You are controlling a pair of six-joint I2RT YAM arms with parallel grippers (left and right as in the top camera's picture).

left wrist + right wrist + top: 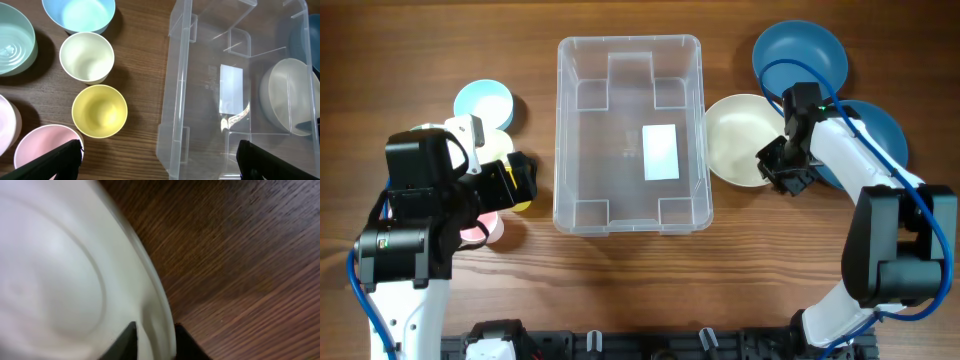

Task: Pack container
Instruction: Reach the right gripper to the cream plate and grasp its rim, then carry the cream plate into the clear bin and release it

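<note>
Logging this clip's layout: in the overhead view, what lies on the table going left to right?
light blue bowl → container → cream bowl → lower dark blue bowl. The cups under the left arm and the upper blue bowl overlap others, so they are left out.

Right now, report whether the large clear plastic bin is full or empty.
Empty. The clear plastic bin holds only its white label; the cream bowl sits outside.

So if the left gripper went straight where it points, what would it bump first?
Probably the clear container's near wall: the open left gripper frames its rim, with the yellow cup off to the side. Depth is unclear, so it might touch the table first.
</note>
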